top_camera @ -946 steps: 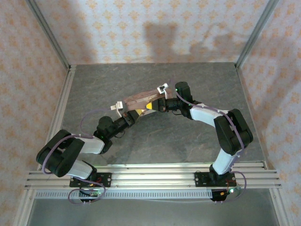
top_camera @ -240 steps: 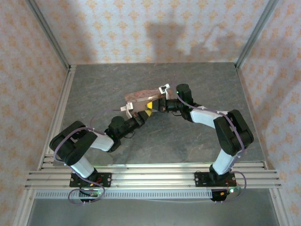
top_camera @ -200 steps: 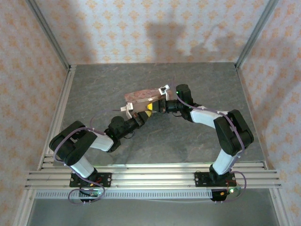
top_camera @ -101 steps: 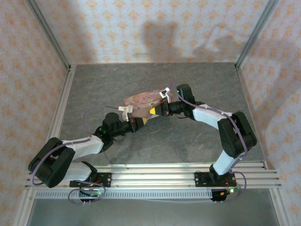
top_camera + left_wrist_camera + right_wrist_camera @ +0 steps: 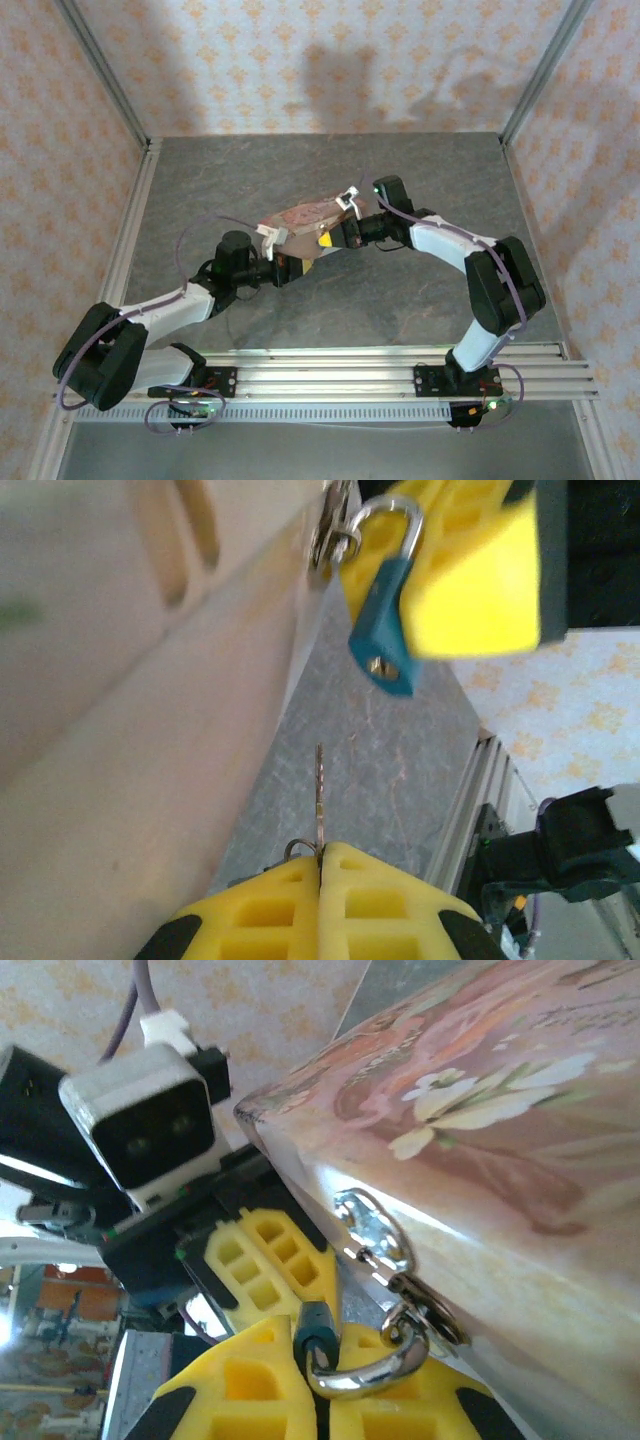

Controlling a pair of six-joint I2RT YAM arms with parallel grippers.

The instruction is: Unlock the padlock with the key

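The left hand (image 5: 320, 865) is clenched on the key (image 5: 319, 795), pinching its bow between the yellow fingers so the thin blade stands straight out past the fingertips, free and pointing toward the padlock (image 5: 385, 630) but well short of it. The padlock hangs just ahead and slightly to one side of the blade's line, its teal body tilted, with the brassy keyhole (image 5: 377, 666) on its lower end turned partly toward the key. The right hand (image 5: 316, 1380) is closed on the padlock body, and the silvery shackle (image 5: 365, 1372) curls out of that grip and hooks through the clasp (image 5: 372, 1228) on the side of the pink floral tin (image 5: 500, 1110), which is tipped up off the grey surface (image 5: 400, 300) between the two arms. The step in hand looks like lining up for insertion, and it calls for small corrections, not speed. The blade's axis should be brought into line with the keyhole before any advance, probably by shifting the left hand sideways and matching its tilt to the lock's slant. The right hand should hold the body steady so it cannot swing on the clasp. The blade is slender and held only at the bow, so a push made off-axis could bend it or make it pivot in the fingers. Whether its cut edge faces the right way for the slot is too small to tell.
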